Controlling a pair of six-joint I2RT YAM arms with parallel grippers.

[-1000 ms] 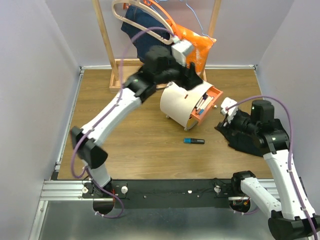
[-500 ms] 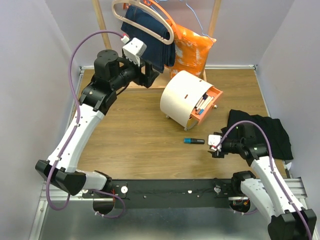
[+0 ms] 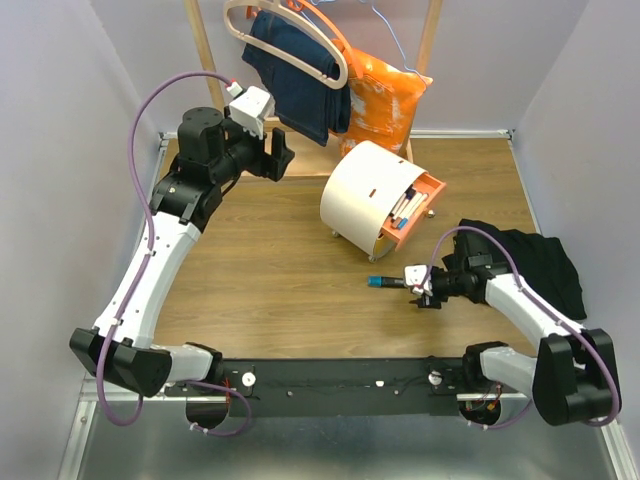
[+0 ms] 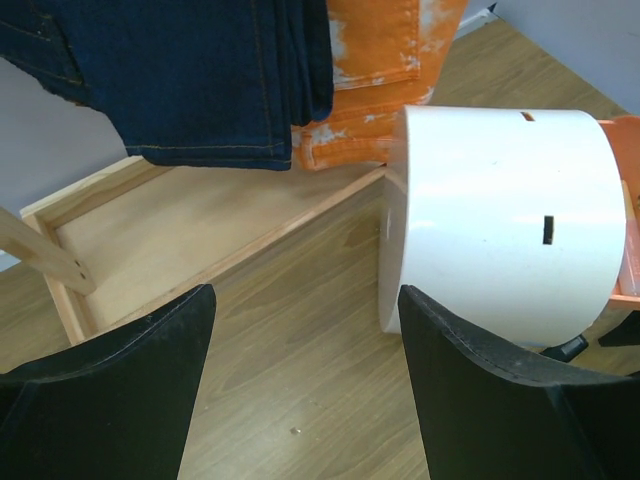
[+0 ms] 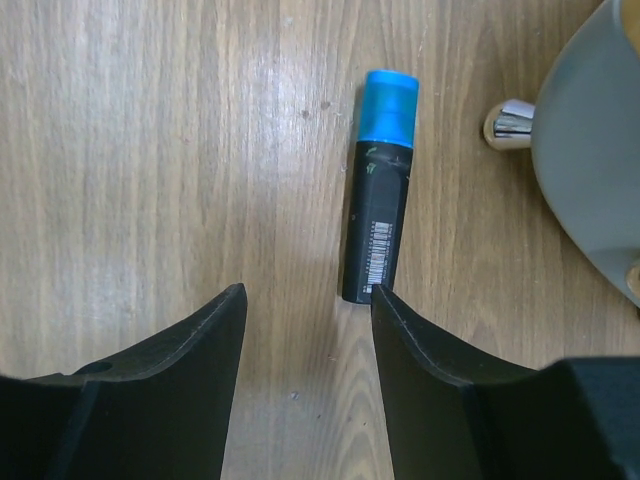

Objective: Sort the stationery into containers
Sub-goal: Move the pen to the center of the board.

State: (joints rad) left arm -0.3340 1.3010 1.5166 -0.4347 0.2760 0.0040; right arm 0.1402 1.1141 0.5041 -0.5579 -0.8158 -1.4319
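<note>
A black marker with a blue cap (image 3: 388, 282) lies on the wooden table in front of the cream-white cabinet (image 3: 362, 192). The cabinet's orange drawer (image 3: 418, 207) stands open with several pens in it. My right gripper (image 3: 418, 291) is open and low over the table, just right of the marker. In the right wrist view the marker (image 5: 381, 212) lies just ahead of the gripper (image 5: 305, 298), its black end by the right fingertip (image 5: 385, 305). My left gripper (image 3: 281, 156) is open and empty, held left of the cabinet. In the left wrist view (image 4: 305, 300) the cabinet (image 4: 500, 225) is ahead to the right.
A wooden clothes rack (image 3: 205, 60) with dark jeans (image 3: 295, 70) and an orange bag (image 3: 385, 95) stands at the back. A dark folded cloth (image 3: 540, 265) lies at the right edge. A cabinet foot (image 5: 506, 122) shows near the marker.
My left arm has pulled back from the cabinet to the far left. My right arm has moved off the dark cloth, down and left to the marker.
</note>
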